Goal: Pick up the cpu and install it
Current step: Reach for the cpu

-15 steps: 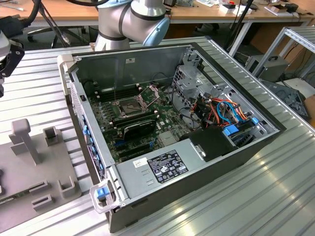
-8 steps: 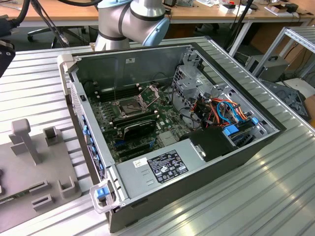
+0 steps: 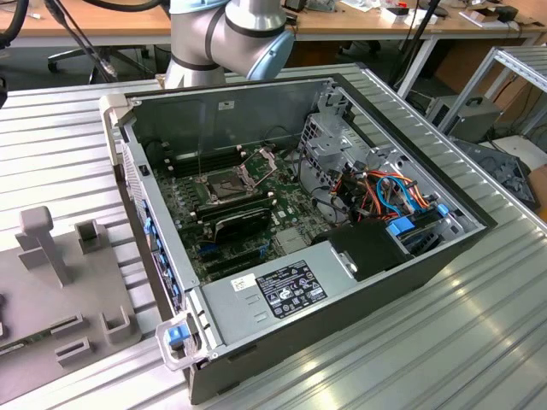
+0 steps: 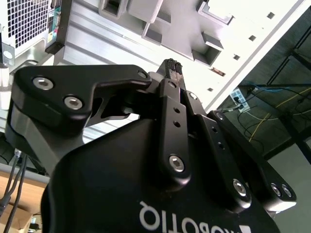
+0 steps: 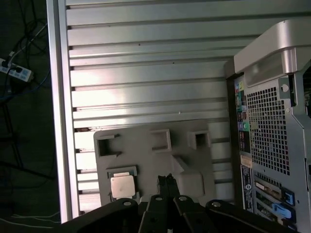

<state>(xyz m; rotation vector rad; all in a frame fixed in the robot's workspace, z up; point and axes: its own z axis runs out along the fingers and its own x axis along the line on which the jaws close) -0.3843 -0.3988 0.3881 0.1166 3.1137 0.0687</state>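
Note:
The cpu is a small silver-grey square lying flat in a pocket of the grey fixture plate. My gripper hangs high above that plate with its two black fingers pressed together and nothing between them. The fingertips also meet in the second wrist view. The cpu sits a short way to the side of the fingertips, apart from them. In the exterior view the open socket frame stands raised on the motherboard inside the computer case.
The case's perforated rear panel stands close beside the fixture plate. Blocks and posts rise from the plate. The ribbed metal table ends at an edge, with cables and a power strip on the floor beyond.

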